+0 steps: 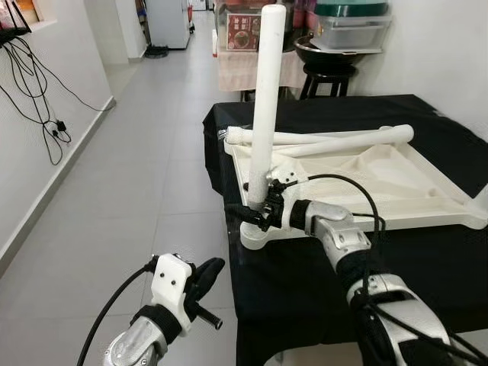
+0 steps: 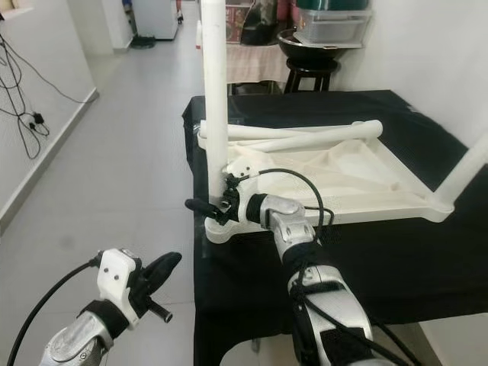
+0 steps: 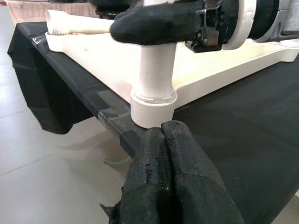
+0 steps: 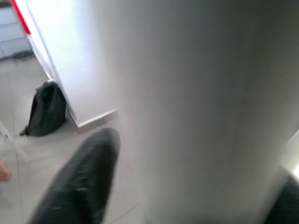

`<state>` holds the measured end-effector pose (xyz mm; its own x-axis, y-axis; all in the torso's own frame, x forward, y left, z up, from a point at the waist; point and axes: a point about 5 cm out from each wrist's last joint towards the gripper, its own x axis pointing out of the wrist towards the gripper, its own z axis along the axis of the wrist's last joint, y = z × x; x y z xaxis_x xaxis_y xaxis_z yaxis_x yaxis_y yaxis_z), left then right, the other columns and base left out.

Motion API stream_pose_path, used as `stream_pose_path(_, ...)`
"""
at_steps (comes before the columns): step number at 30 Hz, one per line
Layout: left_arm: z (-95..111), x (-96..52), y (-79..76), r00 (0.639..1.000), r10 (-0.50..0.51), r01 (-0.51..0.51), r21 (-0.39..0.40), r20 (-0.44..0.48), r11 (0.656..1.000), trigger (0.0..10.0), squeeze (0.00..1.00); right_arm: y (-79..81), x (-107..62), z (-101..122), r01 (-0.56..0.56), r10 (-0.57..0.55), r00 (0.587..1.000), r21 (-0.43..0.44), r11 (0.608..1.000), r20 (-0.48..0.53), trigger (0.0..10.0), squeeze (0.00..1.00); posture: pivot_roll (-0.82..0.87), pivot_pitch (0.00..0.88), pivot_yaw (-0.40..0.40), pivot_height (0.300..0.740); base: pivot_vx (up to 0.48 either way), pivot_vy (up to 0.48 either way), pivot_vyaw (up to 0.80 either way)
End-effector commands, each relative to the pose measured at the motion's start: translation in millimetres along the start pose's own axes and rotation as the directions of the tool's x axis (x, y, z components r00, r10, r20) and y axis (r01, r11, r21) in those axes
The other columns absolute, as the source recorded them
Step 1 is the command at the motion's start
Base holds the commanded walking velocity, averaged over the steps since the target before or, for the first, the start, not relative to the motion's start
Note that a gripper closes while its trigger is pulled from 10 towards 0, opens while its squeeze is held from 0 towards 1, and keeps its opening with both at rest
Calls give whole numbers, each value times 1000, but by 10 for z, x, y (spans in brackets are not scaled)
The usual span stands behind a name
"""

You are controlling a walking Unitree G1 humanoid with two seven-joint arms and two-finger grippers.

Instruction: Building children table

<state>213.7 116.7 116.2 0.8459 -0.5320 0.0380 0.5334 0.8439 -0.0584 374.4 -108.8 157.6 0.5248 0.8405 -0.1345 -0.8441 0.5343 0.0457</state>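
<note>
Gripping the upright white leg point(image 1: 266, 107), right tool point(image 1: 258, 210) clamps; left tool point(image 3: 170, 179) pressed closed, empty.

White table leg point(image 4: 210, 107) close up, between black fingers point(image 4: 79, 186); grey floor point(image 4: 28, 154).

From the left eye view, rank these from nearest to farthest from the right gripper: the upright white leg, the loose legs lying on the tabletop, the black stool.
1. Upright white leg: between the jaws of the right gripper, at the tabletop's near-left corner.
2. Loose legs: lying across the far edge of the upside-down tabletop.
3. Black stool: beyond the black-covered table.
</note>
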Motion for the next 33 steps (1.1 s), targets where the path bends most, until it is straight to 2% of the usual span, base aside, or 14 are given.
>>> stream_pose_path(1,-25,-1,-19,1000,2,-2,-2,-8,1000,10000,0,39,34,-18,-39,39,999,22,999,11,0,0,104,0,-40,740,0,0,0)
stream_pose_path(9,-31,-16,-20,1000,2,-2,-2,-12,1000,10000,0,2,-75,-153,0,0,1000,60,998,14,0,0,99,0,-32,740,0,0,0)
stream_pose_path(11,-38,-38,-8,1000,-3,3,-3,-20,1000,10000,0,22,-240,-554,226,-221,974,107,968,-54,0,0,81,0,-26,740,0,0,0)
stream_pose_path(13,-38,-38,-8,1000,-3,3,-3,-20,1000,10000,0,22,-240,-554,226,-221,974,107,968,-54,0,0,81,0,-26,740,0,0,0)
stream_pose_path(14,-37,-50,-2,1000,-4,4,-3,-22,1000,10000,0,54,-294,-755,516,-505,854,90,852,-122,0,0,77,0,-26,740,0,0,0)
stream_pose_path(15,-37,-50,-2,1000,-4,4,-3,-22,1000,10000,0,54,-294,-755,516,-505,854,90,852,-122,0,0,77,0,-26,740,0,0,0)
stream_pose_path(16,-36,-57,3,1000,-5,5,-3,-23,1000,10000,0,85,-372,-870,698,-683,712,59,714,-164,0,0,77,0,-26,740,0,0,0)
stream_pose_path(18,-36,-57,3,1000,-5,5,-3,-23,1000,10000,0,85,-372,-870,698,-683,712,59,714,-164,0,0,77,0,-26,740,0,0,0)
stream_pose_path(20,-32,-47,26,1000,-14,14,1,-27,1000,10000,0,570,-304,-1067,727,-698,682,96,680,-217,0,0,48,0,2,740,0,0,0)
stream_pose_path(27,-32,-24,56,999,-21,21,4,-30,1000,10000,0,599,-206,-1025,705,-679,707,117,699,-200,0,0,55,0,-10,740,0,0,0)
stream_pose_path(28,-33,-18,59,999,-17,17,4,-27,1000,10000,0,598,-183,-995,714,-688,697,105,692,-202,10000,0,57,0,-13,740,0,0,0)
stream_pose_path(30,-36,-15,59,1000,-12,12,5,-25,1000,10000,0,607,-151,-974,706,-679,705,106,701,-205,10000,0,58,0,-14,740,0,0,0)
stream_pose_path(31,-36,-12,58,1000,-7,7,4,-23,1000,10000,0,614,-113,-921,672,-649,740,135,728,-176,10000,1000,63,0,-15,740,0,0,0)
stream_pose_path(33,-35,-10,60,1000,-4,4,4,-21,1000,10000,0,586,-63,-844,620,-605,785,162,768,-133,10000,1000,62,0,-16,740,0,0,0)
